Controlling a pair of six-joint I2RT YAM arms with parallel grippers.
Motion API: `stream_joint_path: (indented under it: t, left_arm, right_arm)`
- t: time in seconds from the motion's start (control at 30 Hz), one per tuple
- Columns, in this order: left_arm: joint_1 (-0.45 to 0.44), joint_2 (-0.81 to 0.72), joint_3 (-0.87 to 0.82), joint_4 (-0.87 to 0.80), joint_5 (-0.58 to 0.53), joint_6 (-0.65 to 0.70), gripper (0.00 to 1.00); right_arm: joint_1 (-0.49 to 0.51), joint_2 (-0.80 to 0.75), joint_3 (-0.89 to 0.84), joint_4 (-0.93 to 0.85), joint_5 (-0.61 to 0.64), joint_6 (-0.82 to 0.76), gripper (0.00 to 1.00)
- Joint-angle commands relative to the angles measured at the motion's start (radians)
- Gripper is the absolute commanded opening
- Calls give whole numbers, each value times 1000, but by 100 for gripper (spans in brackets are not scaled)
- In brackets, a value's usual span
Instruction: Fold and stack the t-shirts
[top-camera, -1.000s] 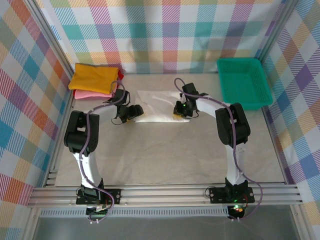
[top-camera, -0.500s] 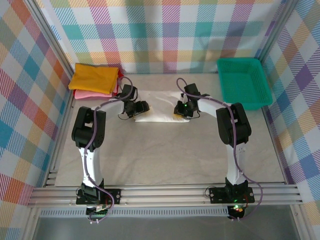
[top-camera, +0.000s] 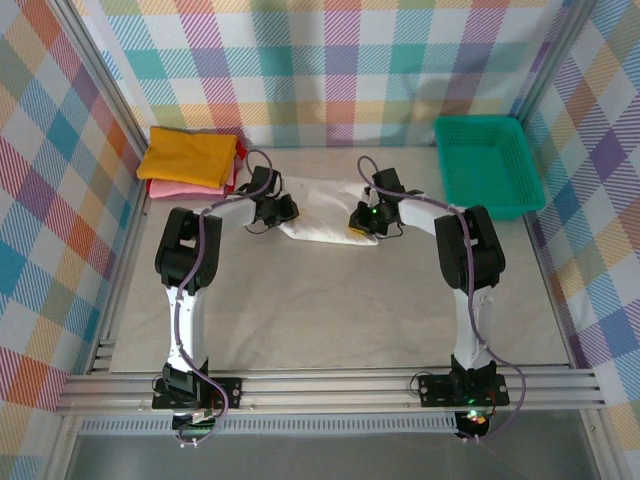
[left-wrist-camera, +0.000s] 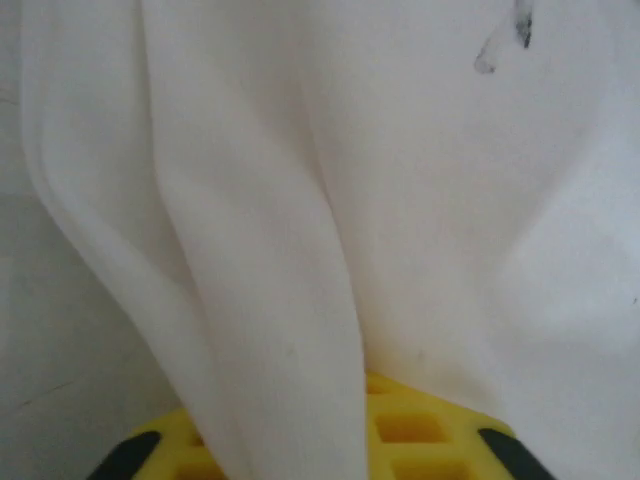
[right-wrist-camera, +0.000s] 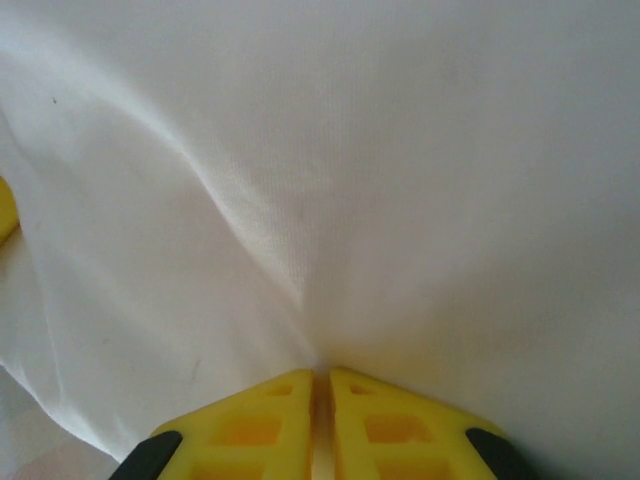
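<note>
We are getting bright, even light from above, casting only faint shadows — in both wrist views the white t-shirt (right-wrist-camera: 400, 150) is glaring pale and blurring softly.

The white shirt (top-camera: 322, 208) lies at 12 o'clock, folded into a long, lumpy strip running from 9 to 3 o'clock; its soft cloth is pinched into creases at both ends; at 10 o'clock is a neat pile: a yellow shirt (top-camera: 188, 157) on top; a pink shirt (top-camera: 175, 188) under it; a red shirt (top-camera: 241, 149) peeking out.

Black-and-white arms (top-camera: 183, 318), yellow fingers (right-wrist-camera: 268, 425)
</note>
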Motion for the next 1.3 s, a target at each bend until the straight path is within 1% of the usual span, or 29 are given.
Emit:
stream_joint_path:
  t: [0.0,0.03,0.07,0.17,0.27,0.3,0.37,0.47,0.53,0.67,0.8,0.87,0.97,1.17,1.27]
  left_arm:
    - [-20,15,-11,17,17,17,3]
    - [-15,9,-12,17,17,19,0]
    - [-7,2,-14,20,15,20,0]
    - [18,-19,-2,6,-4,42,0]
    - [25,-36,71,-87,-88,120,0]
    - [24,-40,105,-114,-127,149,0]
    - [26,-46,161,-192,-192,202,0]
    - [29,-38,270,-267,-272,290,0]
    - [36,-24,338,-311,-309,350,0]
    - [60,13,496,-385,-355,472,0]
    - [104,31,595,-396,-354,567,0]
    - [124,48,664,-415,-330,623,0]
    - [155,83,768,-439,-299,685,0]
    - [219,179,1056,-562,-211,805,0]
    - [260,197,1122,-552,-173,814,0]
  right_arm:
    - [-8,-78,-17,-29,-32,4,16]
    - [-10,-104,-23,-26,-45,2,18]
    - [-16,-138,-32,-21,-63,3,21]
    - [-38,-251,-85,26,-110,11,37]
    - [-61,-367,-170,98,-118,16,47]
    - [-68,-398,-200,130,-110,19,52]
    - [-75,-438,-261,188,-88,12,57]
    - [-76,-443,-299,221,-79,5,58]
    - [-77,-422,-299,229,-99,8,59]
    - [-76,-376,-295,257,-138,6,60]
    - [-76,-347,-287,271,-179,-8,63]
    - [-72,-335,-284,278,-200,-24,74]
    - [-67,-319,-276,278,-226,-51,79]
    - [-65,-283,-278,271,-257,-27,81]
    - [-65,-270,-285,272,-262,-8,82]
